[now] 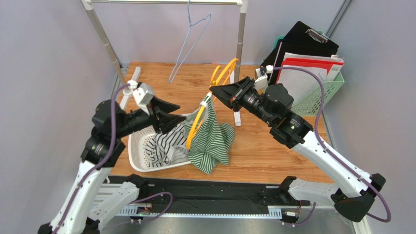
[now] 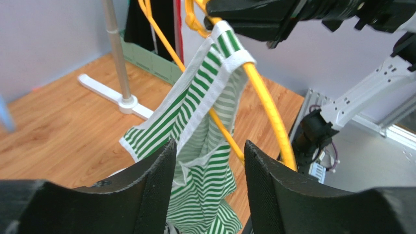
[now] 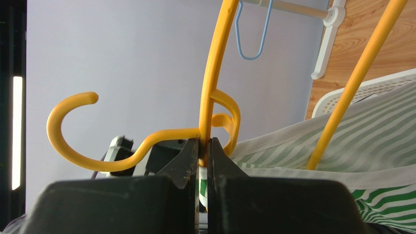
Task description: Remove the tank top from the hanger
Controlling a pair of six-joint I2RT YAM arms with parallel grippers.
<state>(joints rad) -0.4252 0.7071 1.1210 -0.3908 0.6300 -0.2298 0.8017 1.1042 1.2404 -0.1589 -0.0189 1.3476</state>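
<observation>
Green-striped tank top (image 1: 211,141) hangs by a strap from the yellow hanger (image 1: 195,127), beside the basket (image 1: 139,161). My right gripper (image 1: 216,92) pinches the hanger's neck; my left gripper (image 1: 168,118) stands parted, empty. Strap not yet off: I judge the left must grip cloth and pull.

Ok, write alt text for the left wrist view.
A green-and-white striped tank top hangs by a strap from a yellow hanger that the right gripper clamps at the top. The open left gripper frames it from below, over a wooden table.
</observation>
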